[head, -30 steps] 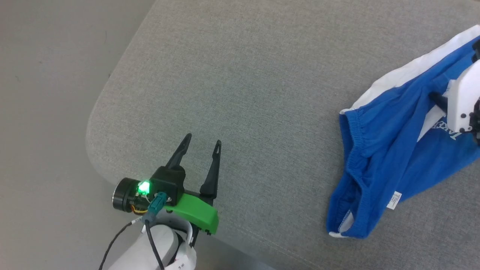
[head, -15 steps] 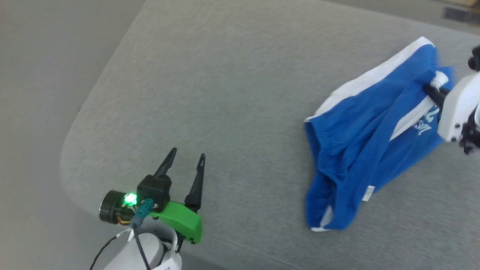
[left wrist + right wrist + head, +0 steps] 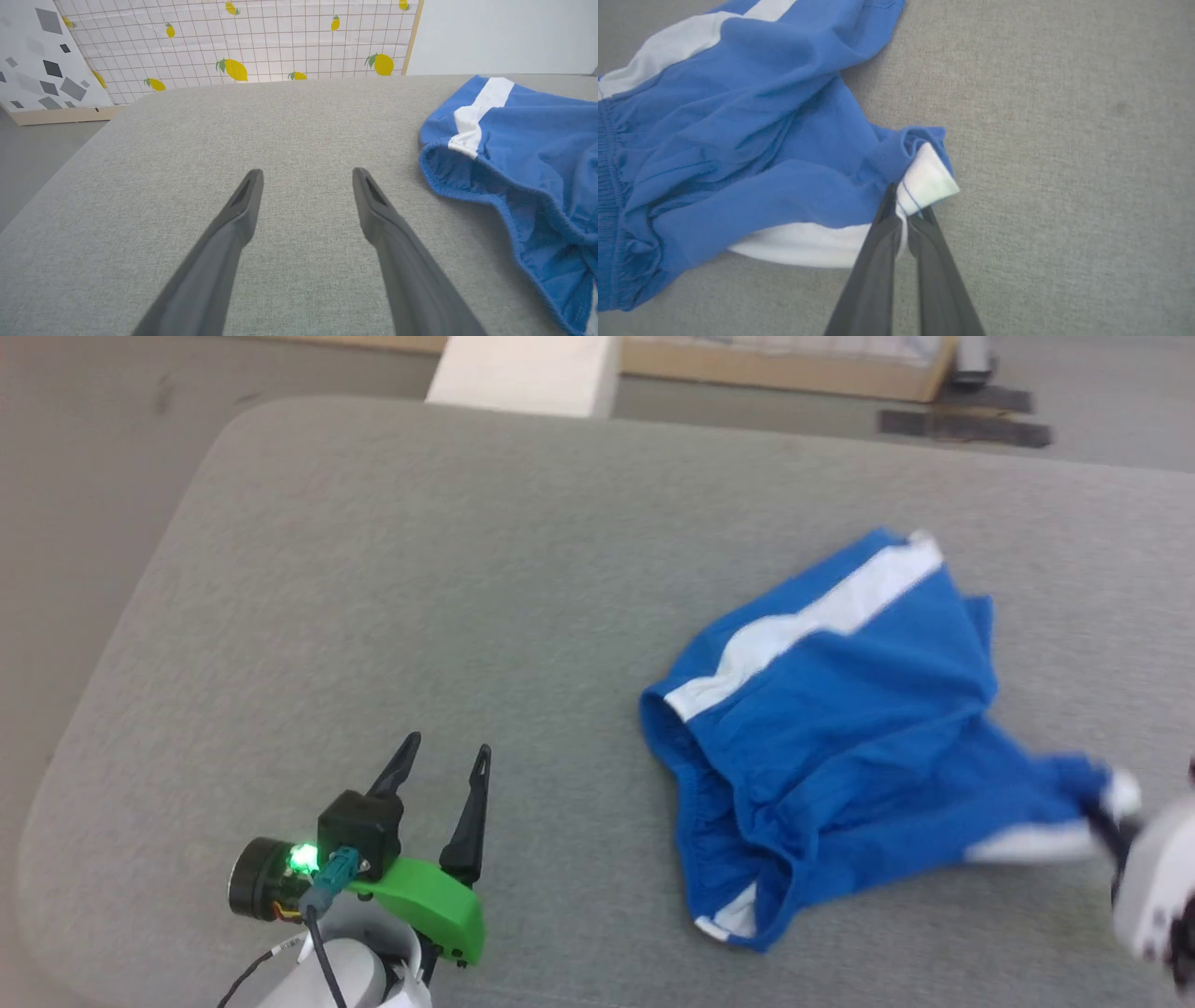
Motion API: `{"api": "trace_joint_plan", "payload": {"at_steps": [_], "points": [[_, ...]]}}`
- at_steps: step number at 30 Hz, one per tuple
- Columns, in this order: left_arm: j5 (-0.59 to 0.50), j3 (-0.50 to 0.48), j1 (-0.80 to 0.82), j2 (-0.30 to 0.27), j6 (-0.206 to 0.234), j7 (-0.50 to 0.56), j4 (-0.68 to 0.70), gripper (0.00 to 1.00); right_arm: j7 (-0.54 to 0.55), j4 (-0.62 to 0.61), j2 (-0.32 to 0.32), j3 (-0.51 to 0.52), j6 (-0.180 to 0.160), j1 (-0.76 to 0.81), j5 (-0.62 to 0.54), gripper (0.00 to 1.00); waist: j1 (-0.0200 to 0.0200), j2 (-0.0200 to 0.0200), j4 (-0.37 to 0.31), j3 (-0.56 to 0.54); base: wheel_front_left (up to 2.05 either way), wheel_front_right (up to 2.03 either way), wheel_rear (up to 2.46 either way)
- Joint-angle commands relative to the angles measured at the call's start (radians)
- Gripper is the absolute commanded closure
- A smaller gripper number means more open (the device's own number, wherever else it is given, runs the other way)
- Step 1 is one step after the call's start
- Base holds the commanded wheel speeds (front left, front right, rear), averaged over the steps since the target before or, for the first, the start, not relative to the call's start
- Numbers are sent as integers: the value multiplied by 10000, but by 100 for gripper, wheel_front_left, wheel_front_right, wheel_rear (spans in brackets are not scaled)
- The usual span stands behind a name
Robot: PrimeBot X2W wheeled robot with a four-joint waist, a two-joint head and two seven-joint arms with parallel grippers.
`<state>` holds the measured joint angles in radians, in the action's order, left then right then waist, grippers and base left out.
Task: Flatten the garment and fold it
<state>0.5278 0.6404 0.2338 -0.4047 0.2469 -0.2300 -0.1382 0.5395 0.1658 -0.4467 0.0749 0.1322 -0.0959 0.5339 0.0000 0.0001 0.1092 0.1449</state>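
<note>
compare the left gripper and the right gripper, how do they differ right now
The left gripper is open, its fingers spread with nothing between them; the right gripper is shut, pinching a white-striped corner of the garment. The left gripper sits over the bare grey padded surface, apart from the garment; the right gripper touches the garment at its edge. Both have two long dark fingers.

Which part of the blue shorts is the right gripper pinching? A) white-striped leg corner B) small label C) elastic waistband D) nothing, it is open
A: the right gripper is shut on a white-striped leg corner of the shorts.
</note>
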Motion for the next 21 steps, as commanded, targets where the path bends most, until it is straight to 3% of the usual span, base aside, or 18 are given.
{"api": "trace_joint_plan", "payload": {"at_steps": [1,6,7,14,21], "points": [[18,10,-147,-63,-29,41,63,0,106,-160,125,204,-15,495,-375,100,0,-1,-598,-429,0,0,0],[88,52,-148,-82,-37,175,158,0,435,-253,780,762,-15,1513,-1206,100,0,-1,-897,-485,0,0,0],[107,68,-141,-84,-56,208,178,0,418,-276,859,766,-15,1575,-1421,0,0,-1,-950,-490,0,0,0],[279,126,-54,-43,-153,419,378,0,-451,-1056,1375,751,-15,971,-1573,0,0,-1,-1257,-647,0,0,0],[745,342,304,153,-511,1256,843,0,-2714,-2451,1405,740,-15,490,-1963,0,0,-1,-1470,-692,0,0,0]]}}
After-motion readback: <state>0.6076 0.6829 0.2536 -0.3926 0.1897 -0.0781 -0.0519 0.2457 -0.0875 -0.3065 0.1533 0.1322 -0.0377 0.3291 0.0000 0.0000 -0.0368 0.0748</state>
